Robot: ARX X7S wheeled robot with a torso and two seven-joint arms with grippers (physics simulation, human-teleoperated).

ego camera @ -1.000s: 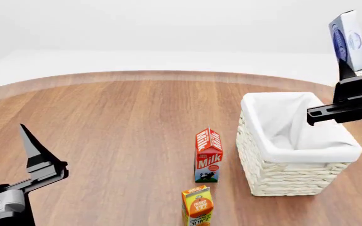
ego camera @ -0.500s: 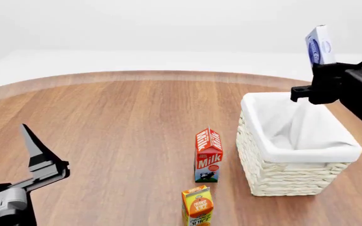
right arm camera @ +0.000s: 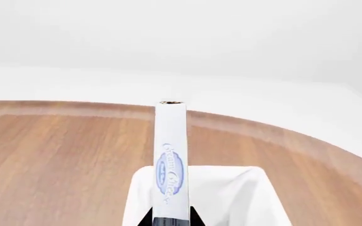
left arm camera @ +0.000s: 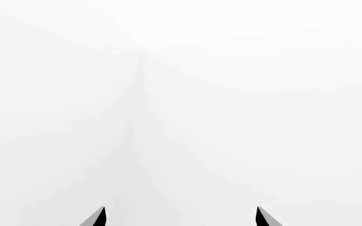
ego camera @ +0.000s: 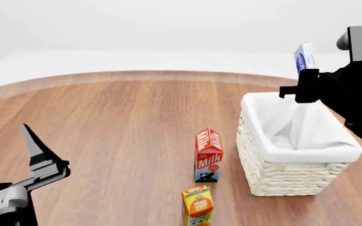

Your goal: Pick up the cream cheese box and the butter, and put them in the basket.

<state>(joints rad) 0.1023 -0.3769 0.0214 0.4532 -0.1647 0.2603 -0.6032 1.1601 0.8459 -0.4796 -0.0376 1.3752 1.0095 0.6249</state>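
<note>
My right gripper (ego camera: 307, 80) is shut on the cream cheese box (ego camera: 303, 57), a small white box with blue print, and holds it upright above the far rim of the basket (ego camera: 256, 150). In the right wrist view the box (right arm camera: 170, 160) stands on edge between the jaws, over the basket's white lining (right arm camera: 231, 197). The basket is cream-white wicker with a white cloth lining. My left gripper (ego camera: 33, 146) is open and empty at the lower left, raised; its wrist view shows only white wall. The butter is out of view.
A red-white milk carton (ego camera: 208, 154) stands just left of the basket. An orange juice carton (ego camera: 198, 205) stands in front of it near the bottom edge. The round wooden table (ego camera: 118, 122) stretches to the left and back.
My right gripper has swung left and down with the cream cheese box, from high at the far right to above the basket's far rim. The left arm has barely moved.
</note>
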